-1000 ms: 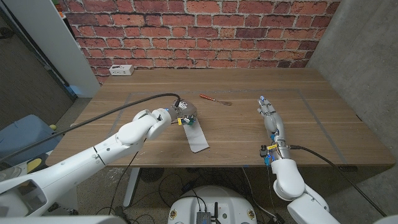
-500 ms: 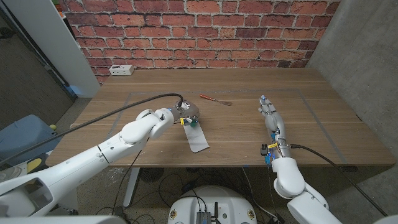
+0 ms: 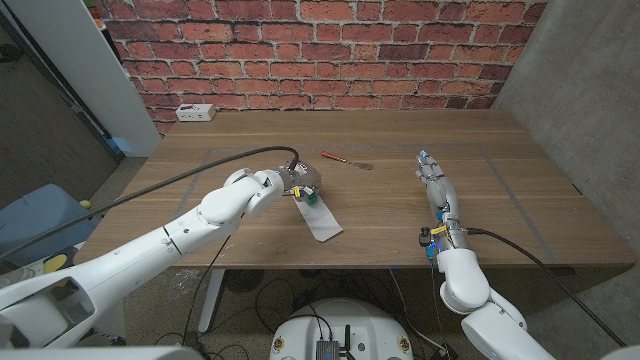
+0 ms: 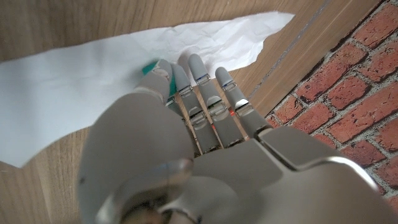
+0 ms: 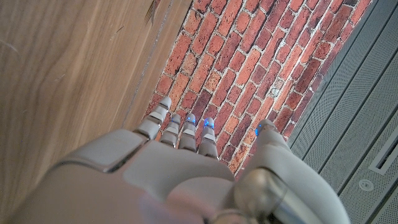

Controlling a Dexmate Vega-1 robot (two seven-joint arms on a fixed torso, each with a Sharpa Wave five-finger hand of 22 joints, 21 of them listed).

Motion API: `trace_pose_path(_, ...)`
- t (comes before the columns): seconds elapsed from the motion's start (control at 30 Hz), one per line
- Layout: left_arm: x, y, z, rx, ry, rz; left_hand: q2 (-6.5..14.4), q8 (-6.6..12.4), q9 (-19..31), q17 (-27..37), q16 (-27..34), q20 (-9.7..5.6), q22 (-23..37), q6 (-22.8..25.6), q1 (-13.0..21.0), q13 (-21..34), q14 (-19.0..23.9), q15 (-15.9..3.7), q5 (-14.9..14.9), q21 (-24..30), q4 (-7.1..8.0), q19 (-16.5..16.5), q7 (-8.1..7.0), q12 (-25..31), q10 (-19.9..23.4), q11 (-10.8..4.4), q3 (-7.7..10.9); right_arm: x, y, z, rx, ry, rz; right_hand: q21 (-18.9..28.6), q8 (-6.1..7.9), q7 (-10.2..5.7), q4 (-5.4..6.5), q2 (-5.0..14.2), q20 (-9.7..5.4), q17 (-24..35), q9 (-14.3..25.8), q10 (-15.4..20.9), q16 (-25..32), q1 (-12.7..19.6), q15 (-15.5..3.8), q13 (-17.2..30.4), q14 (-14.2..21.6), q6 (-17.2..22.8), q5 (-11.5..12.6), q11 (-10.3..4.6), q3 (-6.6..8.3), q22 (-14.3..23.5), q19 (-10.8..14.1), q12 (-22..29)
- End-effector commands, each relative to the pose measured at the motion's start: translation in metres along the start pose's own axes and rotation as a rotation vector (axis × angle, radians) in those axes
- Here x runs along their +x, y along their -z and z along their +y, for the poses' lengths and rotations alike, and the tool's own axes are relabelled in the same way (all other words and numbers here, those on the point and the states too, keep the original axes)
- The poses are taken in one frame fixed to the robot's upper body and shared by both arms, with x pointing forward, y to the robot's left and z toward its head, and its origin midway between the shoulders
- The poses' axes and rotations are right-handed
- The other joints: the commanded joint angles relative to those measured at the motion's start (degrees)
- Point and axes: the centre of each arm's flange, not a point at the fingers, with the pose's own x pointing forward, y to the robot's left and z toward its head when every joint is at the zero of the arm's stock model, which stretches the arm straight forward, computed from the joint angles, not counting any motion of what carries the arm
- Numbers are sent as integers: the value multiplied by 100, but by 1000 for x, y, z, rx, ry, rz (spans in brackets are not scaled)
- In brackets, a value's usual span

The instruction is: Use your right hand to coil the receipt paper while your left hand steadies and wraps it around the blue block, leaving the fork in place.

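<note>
The white receipt paper [image 3: 323, 220] lies as a crumpled strip on the table, slanting toward the front edge; in the left wrist view the receipt paper [image 4: 74, 93] spreads out under my fingers. My left hand [image 3: 298, 184] sits on its far end. A small teal-blue block [image 3: 311, 199] peeks out at the fingertips, and the block [image 4: 149, 67] looks pinched under a curled finger against the paper. The fork [image 3: 345, 160], red-handled, lies just beyond my left hand. My right hand [image 3: 435, 187] stands apart at the right, fingers straight, holding nothing; its fingertips point toward the brick wall.
A white power strip [image 3: 194, 113] sits at the table's far left corner. A black cable [image 3: 180, 180] runs along my left arm. Bare wood [image 3: 390, 215] separates the paper and my right hand. The brick wall [image 3: 320, 50] stands behind the table.
My left hand has shifted slightly right and away from me. The paper's near end has swung to the right with it. My right hand has stayed put.
</note>
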Motion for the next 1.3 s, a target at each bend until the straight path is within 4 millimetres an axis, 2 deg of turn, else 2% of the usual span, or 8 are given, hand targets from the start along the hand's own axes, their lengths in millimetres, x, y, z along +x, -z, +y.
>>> trace_pose_path(0.03, 3, 3, 2, 32, 56, 17, -70, -171, -23, -38, -140, 57, 8, -187, -196, -130, -289, -483, -12, -55, 7, -107, 58, -203, -285, 68, -89, 8, 2, 1, -2, -5, 9, 19, -15, -11, -23, 14, 10, 7, 25, 16, -9, -6, 16, 18, 20, 37, -19, -21, 7, 21, 59, -21)
trace_pose_path(0.17, 2, 7, 4, 32, 45, 35, -115, -319, -53, -133, -293, 106, 5, -453, -302, -220, -524, -473, -6, -91, 2, -188, -31, -417, -557, 118, -116, 11, 1, 2, -3, -5, 10, 18, -16, -9, -24, 14, 10, 7, 25, 16, -9, -7, 17, 18, 21, 36, -20, -23, 7, 21, 58, -22)
trace_pose_path(0.27, 2, 11, 6, 29, 33, 45, -123, -380, -62, -171, -338, 127, 4, -585, -371, -254, -587, -461, -8, -112, 22, -233, -23, -485, -622, 105, -134, 14, 1, 2, -4, -9, 13, 19, -16, -11, -24, 14, 9, 7, 25, 18, -10, -10, 17, 18, 19, 35, -20, -22, 8, 21, 59, -21)
trace_pose_path(0.57, -2, 20, 13, 11, -5, 76, -220, -584, -85, -326, -511, 202, 0, -1254, -681, -383, -892, -432, -37, -187, 85, -358, -136, -796, -963, 150, -246, 21, 0, 4, -11, -19, 14, 16, -13, -3, -22, 12, 13, 9, 25, 17, -9, -19, 24, 18, 22, 44, -21, -22, 6, 22, 55, -22)
trace_pose_path(0.93, -9, 31, 21, -39, -78, 96, -320, -584, -101, -513, -614, 272, 0, -1816, -1110, -505, -1134, -379, -30, -264, 204, -441, -182, -1157, -1419, 238, -397, 26, -3, 7, -38, -35, 26, 10, -15, -14, -54, 7, 89, 0, 24, 17, -10, 16, 30, 18, 34, 40, -19, -18, 20, 21, 38, -22)
trace_pose_path(1.1, -14, 37, 22, -74, -106, 104, -306, -574, -106, -552, -630, 290, 0, -1926, -1247, -534, -1206, -350, -19, -287, 260, -458, -173, -1234, -1507, 265, -427, 27, -7, 9, -74, -41, 40, 14, 21, -65, -157, 44, 248, -10, 21, 55, 20, 173, 84, 15, 137, 139, -11, -55, 98, 21, 52, -10)
trace_pose_path(1.2, -17, 41, 21, -109, -132, 105, -274, -560, -107, -566, -633, 302, 1, -1935, -1300, -542, -1231, -322, -15, -295, 289, -464, -161, -1257, -1531, 285, -429, 26, -10, 11, -102, -40, 39, 37, 62, -87, -290, 68, 321, -10, 20, 224, 86, 391, 42, 14, 370, 302, -18, -61, 198, 25, 116, 40)
trace_pose_path(1.3, -20, 46, 19, -146, -149, 107, -196, -539, -109, -592, -668, 318, 2, -1940, -1363, -560, -1352, -253, -12, -304, 328, -461, -138, -1295, -1564, 331, -412, 26, -13, 13, -133, -48, 47, 61, 99, -76, -351, 98, 345, -3, 22, 411, 135, 544, 14, 17, 559, 474, -43, -39, 266, 31, 190, 90)
